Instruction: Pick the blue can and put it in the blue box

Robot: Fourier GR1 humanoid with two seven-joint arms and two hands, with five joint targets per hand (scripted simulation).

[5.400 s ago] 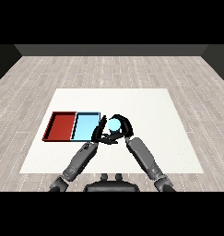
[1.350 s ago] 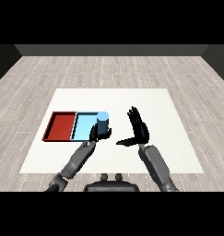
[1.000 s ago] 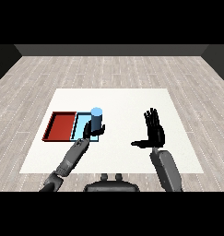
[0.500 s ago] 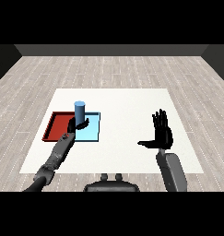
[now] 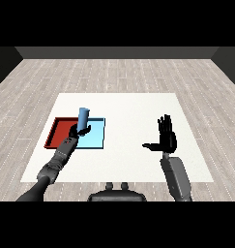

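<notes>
My left hand (image 5: 78,131) is curled round the lower part of the blue can (image 5: 83,117), which is tilted. Hand and can are over the left side of the light blue tray (image 5: 96,136), near its border with the red tray (image 5: 60,131). I cannot tell whether the can's base touches the tray floor. My right hand (image 5: 166,138) is held up at the right side of the white table (image 5: 133,109), fingers straight and thumb spread, holding nothing.
The red and light blue trays lie side by side at the left of the table. A grey plank floor surrounds the table. The table's left edge runs close to the red tray.
My left hand has carried the blue can leftward from the table's middle to over the light blue tray. My right hand let go of the can earlier and drew away to the right.
</notes>
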